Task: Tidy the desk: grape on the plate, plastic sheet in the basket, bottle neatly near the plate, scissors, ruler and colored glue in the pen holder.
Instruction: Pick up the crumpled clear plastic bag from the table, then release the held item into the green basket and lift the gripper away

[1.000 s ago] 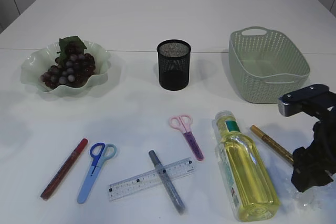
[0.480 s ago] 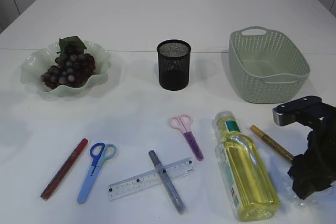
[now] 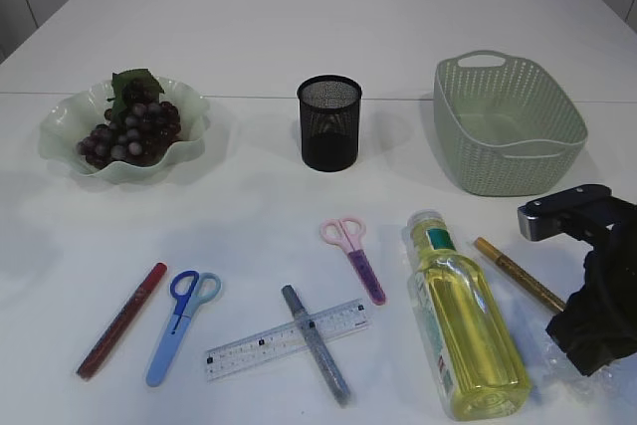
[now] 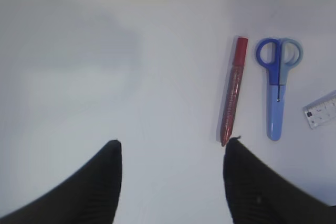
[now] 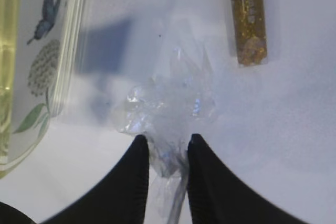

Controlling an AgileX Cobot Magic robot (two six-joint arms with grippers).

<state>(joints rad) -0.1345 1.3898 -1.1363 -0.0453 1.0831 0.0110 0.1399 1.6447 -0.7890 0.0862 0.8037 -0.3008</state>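
Note:
My right gripper (image 5: 167, 142) is shut on the crumpled clear plastic sheet (image 5: 173, 98), low at the table's front right (image 3: 587, 350), between the lying bottle (image 3: 468, 320) and the gold glue pen (image 3: 515, 274). My left gripper (image 4: 170, 145) is open and empty over bare table, next to the red glue pen (image 4: 233, 90), the blue scissors (image 4: 277, 87) and the ruler end (image 4: 321, 109). The grapes (image 3: 129, 126) lie on the green plate (image 3: 60, 131). The black pen holder (image 3: 329, 122) and the green basket (image 3: 508, 126) stand at the back.
Pink scissors (image 3: 354, 256) lie mid-table. A grey glue pen (image 3: 317, 345) lies across the ruler (image 3: 249, 350). The red glue pen (image 3: 121, 320) and the blue scissors (image 3: 182, 320) lie front left. The bottle (image 5: 31, 51) is close on the left of my right gripper.
My right arm has shifted slightly left and down over the plastic sheet. Nothing else on the table has moved.

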